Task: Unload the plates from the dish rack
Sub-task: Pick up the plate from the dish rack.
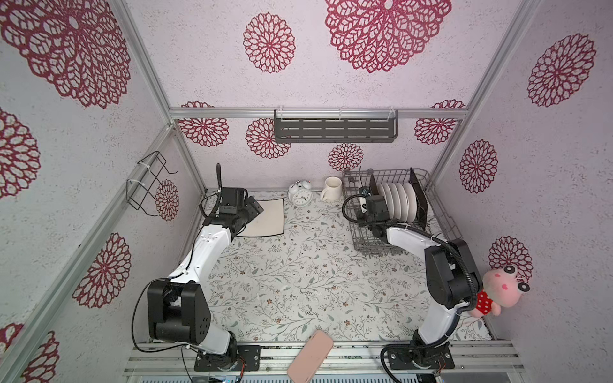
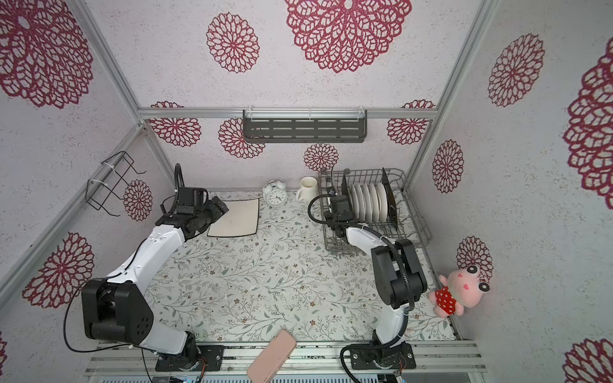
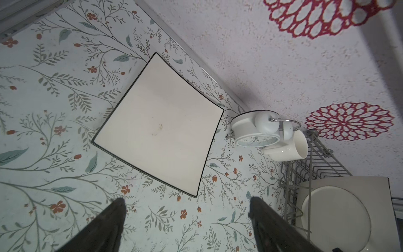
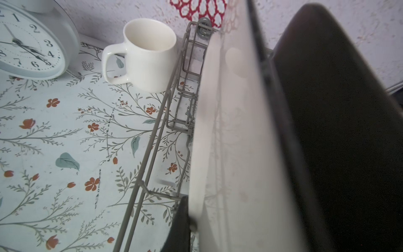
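K: Floral-print table (image 1: 298, 282), patterned walls on three sides. Where are the plates?

R: Dish rack (image 1: 446, 219) sits in the far right corner. Round white plates (image 1: 399, 202) stand on edge in a row between its prongs. Bracketing the row are the mug-side square plate (image 1: 373, 189) and the wall-side square plate (image 1: 418, 197), both black-backed. A flat square plate (image 1: 268, 219) lies cream face up on the table, well apart from the rack, near the alarm clock (image 1: 300, 196).

K: Grippers?

R: Right gripper (image 4: 189, 215) is closed on a round white plate and the mug-side square plate behind it; one finger (image 4: 180, 222) presses the round plate. Left gripper (image 3: 187, 209) is spread wide, empty, hanging over the table just short of the flat square plate's corner.

K: Reasons?

R: Judgement only. Upright slotting leaves just the rims free, so an edge pinch is the open approach, and the end plate has nothing blocking it toward the mug (image 4: 148, 54). Laying a plate flat far from the rack leaves room beside it for more.

K: Unresolved?

R: Top views: right fingertips are buried under the wrist. Right wrist view: second finger is hidden behind the plates. The dark blurred mass (image 4: 338, 131) may be a black back or that finger, cannot tell. Round plates' rim markings are unreadable, and their lower edges are hidden among the prongs.
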`<state>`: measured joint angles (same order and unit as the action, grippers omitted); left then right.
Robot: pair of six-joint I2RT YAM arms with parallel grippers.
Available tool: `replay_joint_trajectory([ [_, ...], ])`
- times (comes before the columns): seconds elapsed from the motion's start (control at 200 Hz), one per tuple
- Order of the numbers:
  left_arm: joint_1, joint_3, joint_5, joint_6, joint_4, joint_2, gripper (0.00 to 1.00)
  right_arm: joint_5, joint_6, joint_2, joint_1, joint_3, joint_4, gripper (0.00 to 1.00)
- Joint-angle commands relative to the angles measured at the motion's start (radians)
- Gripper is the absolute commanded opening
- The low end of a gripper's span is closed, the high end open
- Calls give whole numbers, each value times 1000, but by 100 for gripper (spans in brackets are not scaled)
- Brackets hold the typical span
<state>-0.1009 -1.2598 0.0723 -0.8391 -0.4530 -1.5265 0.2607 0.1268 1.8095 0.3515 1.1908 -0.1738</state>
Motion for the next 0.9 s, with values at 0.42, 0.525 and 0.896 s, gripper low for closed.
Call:
replay_joint_trajectory([
  [0.42,10,-20,-180,84,40,36,93,-250,242,-335,28,-234,-438,0],
  [0.525,13,-23,-210,84,42,45,93,-250,276,-386,56,-231,-432,0],
  [0.896,38,42,-468,-23,275,149,94,-341,640,-457,233,-245,-466,0],
])
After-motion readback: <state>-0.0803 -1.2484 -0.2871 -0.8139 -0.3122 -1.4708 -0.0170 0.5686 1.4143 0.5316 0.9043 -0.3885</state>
